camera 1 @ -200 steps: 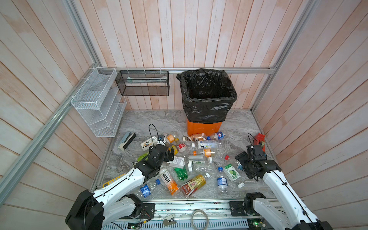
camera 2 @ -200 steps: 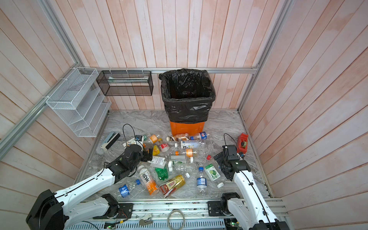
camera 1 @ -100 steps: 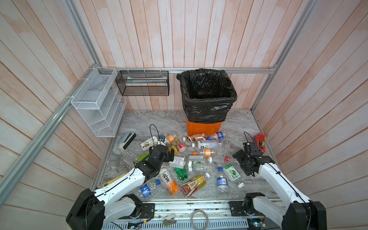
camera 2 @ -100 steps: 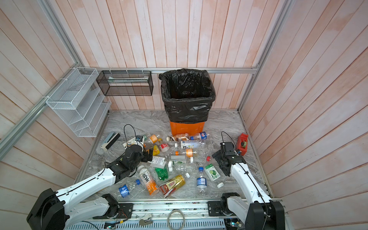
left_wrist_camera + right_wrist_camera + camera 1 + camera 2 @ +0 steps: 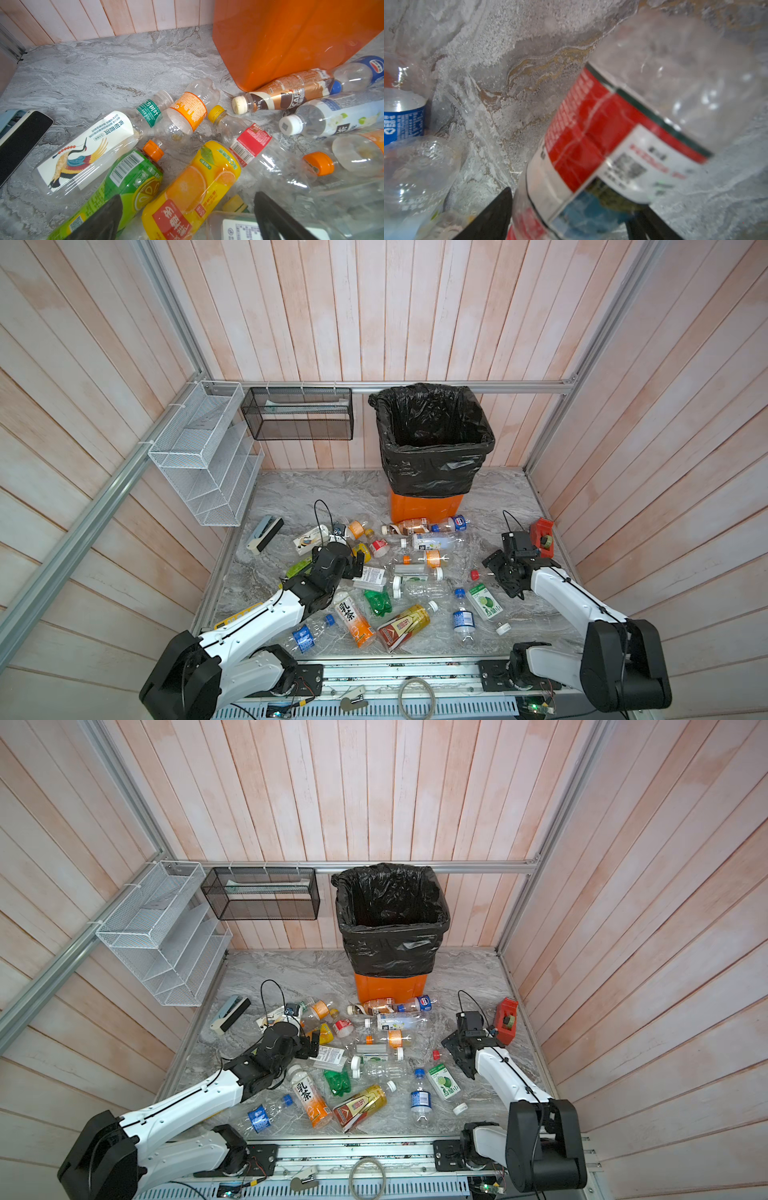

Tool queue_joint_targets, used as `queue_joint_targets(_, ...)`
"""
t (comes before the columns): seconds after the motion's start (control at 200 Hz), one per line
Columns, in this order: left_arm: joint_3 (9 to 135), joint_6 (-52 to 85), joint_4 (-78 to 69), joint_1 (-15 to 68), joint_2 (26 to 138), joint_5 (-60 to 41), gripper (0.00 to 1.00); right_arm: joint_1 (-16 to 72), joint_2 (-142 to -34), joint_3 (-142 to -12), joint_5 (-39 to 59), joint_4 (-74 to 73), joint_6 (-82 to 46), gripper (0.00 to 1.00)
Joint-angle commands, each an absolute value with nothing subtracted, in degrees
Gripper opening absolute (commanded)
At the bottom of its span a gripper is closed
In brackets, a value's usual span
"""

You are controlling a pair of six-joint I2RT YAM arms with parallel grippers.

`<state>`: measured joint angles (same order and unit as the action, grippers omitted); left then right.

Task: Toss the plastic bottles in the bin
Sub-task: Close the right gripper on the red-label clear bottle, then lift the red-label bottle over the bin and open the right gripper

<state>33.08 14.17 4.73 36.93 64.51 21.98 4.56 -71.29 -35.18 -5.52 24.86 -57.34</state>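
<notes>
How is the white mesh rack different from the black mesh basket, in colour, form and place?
The white wire-mesh rack is pale, while the black wire-mesh basket is dark. The rack is fixed along the left side; the basket hangs at the back, left of the bin. The rack has several stepped tiers, whereas the basket is a single long box. Both are made of wire mesh and are mounted above the floor.

White wire rack point(image 5: 199, 456) fixed on the left wall. Black mesh basket point(image 5: 297, 416) hung from the back rail point(image 5: 415, 386) beside it, something pale inside. Red tape dispenser point(image 5: 542, 536) on the marble floor point(image 5: 316, 493), close to the right wall. Pale slab with a black face point(image 5: 266, 533) flat below the rack. Yellow item point(image 5: 233, 617) at the front left edge, mostly hidden. Cable loop point(image 5: 415, 697) on the front frame.
</notes>
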Motion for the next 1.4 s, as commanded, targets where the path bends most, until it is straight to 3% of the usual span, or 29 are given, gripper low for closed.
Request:
queue_joint_targets(0.0,33.71,13.19,4.92,37.08,64.36,23.29,1.0,4.31,-72.63,-34.94,-6.76,22.27,-55.92,0.79)
queue_joint_targets(0.53,34.29,14.49,6.23,37.0,64.42,23.71,1.0,4.22,-74.46,-34.55,-5.46,16.35,-54.7,0.62)
queue_joint_targets(0.915,32.05,19.55,5.67,36.59,58.83,27.48,1.0,4.24,-55.36,-36.08,-11.87,14.58,-47.57,0.56)
queue_joint_targets(1.155,30.04,21.47,5.24,35.43,54.35,27.11,1.0,4.23,-43.82,-44.95,-16.74,5.58,-31.9,0.56)
queue_joint_targets(1.395,30.07,22.98,6.06,35.41,54.14,26.74,1.0,4.24,-51.33,-60.0,-6.97,-9.57,-24.39,0.55)
